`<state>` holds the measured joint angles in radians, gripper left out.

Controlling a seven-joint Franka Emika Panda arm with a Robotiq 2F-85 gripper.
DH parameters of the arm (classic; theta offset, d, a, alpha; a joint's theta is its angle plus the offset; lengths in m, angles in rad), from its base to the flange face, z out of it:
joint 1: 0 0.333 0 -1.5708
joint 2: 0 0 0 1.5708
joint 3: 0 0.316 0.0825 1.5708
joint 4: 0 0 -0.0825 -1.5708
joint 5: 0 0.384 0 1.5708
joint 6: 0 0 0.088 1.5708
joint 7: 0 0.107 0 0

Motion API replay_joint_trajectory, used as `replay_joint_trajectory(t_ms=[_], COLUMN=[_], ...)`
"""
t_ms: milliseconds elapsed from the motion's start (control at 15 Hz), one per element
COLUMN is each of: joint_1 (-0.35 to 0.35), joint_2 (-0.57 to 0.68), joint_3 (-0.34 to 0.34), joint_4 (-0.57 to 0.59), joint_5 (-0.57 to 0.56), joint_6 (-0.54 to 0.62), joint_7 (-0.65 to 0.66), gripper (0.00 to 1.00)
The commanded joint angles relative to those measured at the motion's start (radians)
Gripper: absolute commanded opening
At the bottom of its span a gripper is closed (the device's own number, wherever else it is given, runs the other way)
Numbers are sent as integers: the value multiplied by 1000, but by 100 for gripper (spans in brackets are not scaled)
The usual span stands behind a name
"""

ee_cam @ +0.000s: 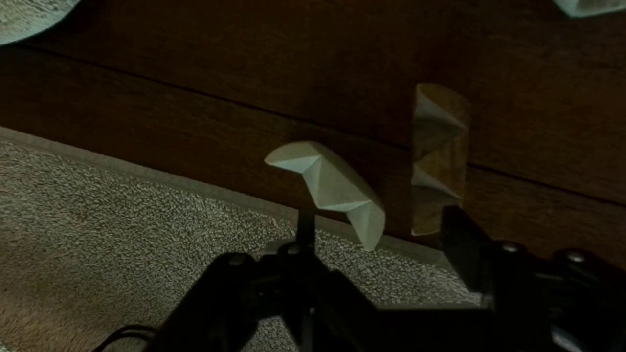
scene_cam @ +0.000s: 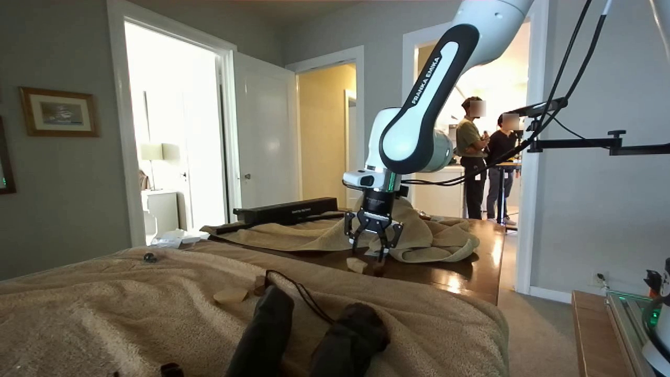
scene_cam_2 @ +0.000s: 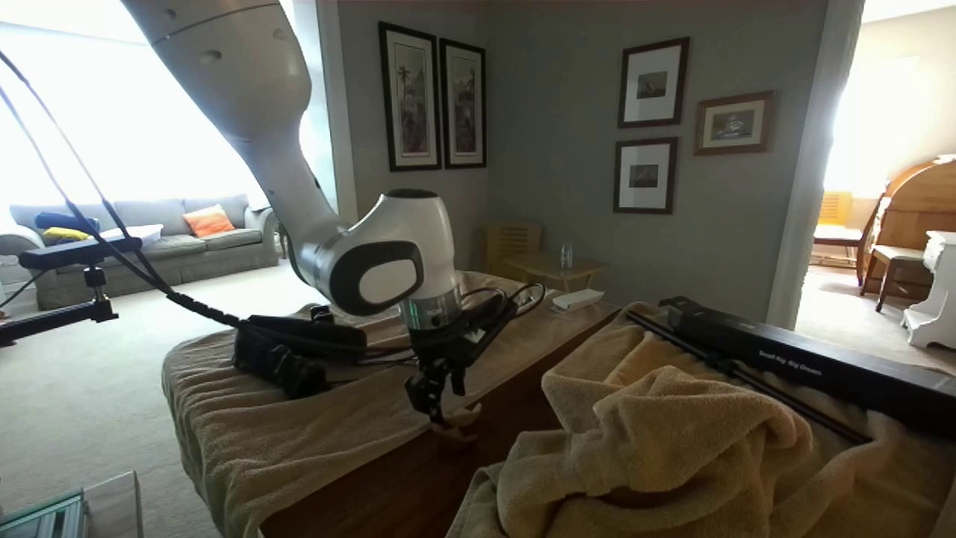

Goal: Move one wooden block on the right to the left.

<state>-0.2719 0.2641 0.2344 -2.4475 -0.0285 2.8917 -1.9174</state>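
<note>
A pale wooden block [ee_cam: 337, 178] with a faceted, zigzag edge lies on the dark wooden table, one tip over the towel's edge. A brown wooden block [ee_cam: 440, 156] lies to its right in the wrist view. Both show in an exterior view, pale [scene_cam: 357, 265] and brown [scene_cam: 378, 269]. My gripper [scene_cam: 369, 254] is open and empty just above them. In the wrist view its fingers [ee_cam: 378, 214] stand apart, the right fingertip overlapping the brown block's lower end. Another pale block [scene_cam: 230, 296] and a small brown block [scene_cam: 260, 285] lie on the towel.
A beige towel [scene_cam: 131, 303] covers the near side. Black padded items [scene_cam: 348, 340] with a cord lie on it. A bunched towel [scene_cam_2: 672, 441] and a long black box [scene_cam_2: 792, 359] lie across the bare wooden strip. A pale object [ee_cam: 594, 6] is cut off at the wrist view's corner.
</note>
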Motion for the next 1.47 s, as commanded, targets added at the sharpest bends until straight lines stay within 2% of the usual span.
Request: replay_joint_trajectory(t_ms=[0,200,400,600,800,1133,1267,1333,1400], joint_1=[-10,18,76,107,153,251,286,281,294], joint_2=[-63,-105,-164,-216,-264,-310,-312,-305,-309], joint_3=[19,-15,-102,-137,-155,-150,-146,-162,-159], joint_4=[-16,0,20,46,103,243,291,248,266], joint_5=[97,159,115,104,90,60,56,83,83], joint_6=[-50,-129,-264,-383,-568,-860,-943,-868,-899], joint_7=[-55,8,142,59,-58,-161,-216,-160,-174], gripper=[98,100,100,100,100,100,100,100,100])
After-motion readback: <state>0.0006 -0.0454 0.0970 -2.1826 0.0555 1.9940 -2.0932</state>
